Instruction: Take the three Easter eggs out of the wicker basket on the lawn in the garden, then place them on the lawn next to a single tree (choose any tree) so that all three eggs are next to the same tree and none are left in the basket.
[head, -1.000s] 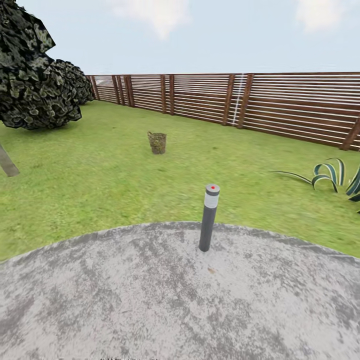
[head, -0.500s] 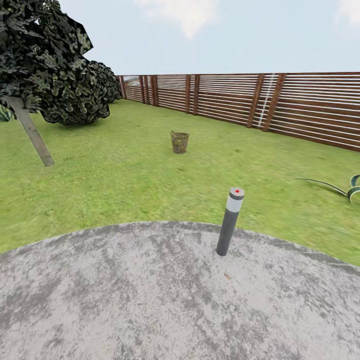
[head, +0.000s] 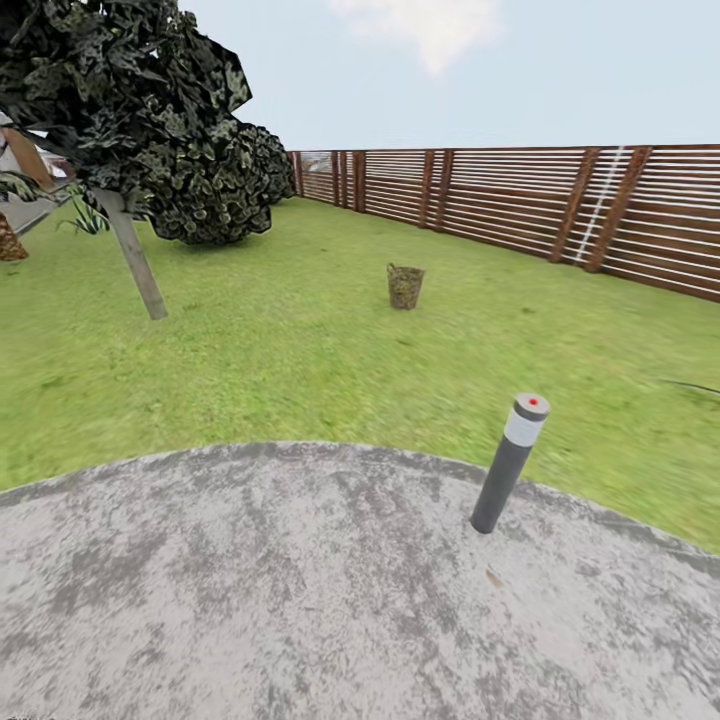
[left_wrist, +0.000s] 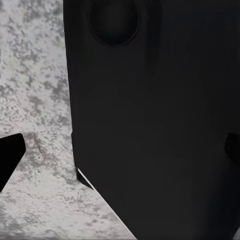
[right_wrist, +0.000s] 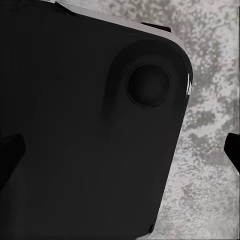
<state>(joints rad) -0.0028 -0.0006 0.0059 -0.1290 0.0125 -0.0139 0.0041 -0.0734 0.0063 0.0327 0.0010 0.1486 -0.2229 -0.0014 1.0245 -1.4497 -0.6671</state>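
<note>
Standing on the grey patio (head: 300, 600) with the wicker basket (head: 405, 286) upright far ahead on the lawn (head: 300, 370) – slightly right of centre, beyond the bollard (head: 508, 464), tree (head: 135, 262) off left – gripper states impossible to tell, neither arm clearly nearer.

Grey paved patio (head: 300, 600), bollard (head: 508, 463), slatted fence (head: 520, 195).

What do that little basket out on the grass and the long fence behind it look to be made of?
The wicker basket looks like brown woven wicker, with a mottled open weave, though it is small and far off. The fence looks like reddish-brown wood: horizontal slats between thicker upright posts, matte.
</note>
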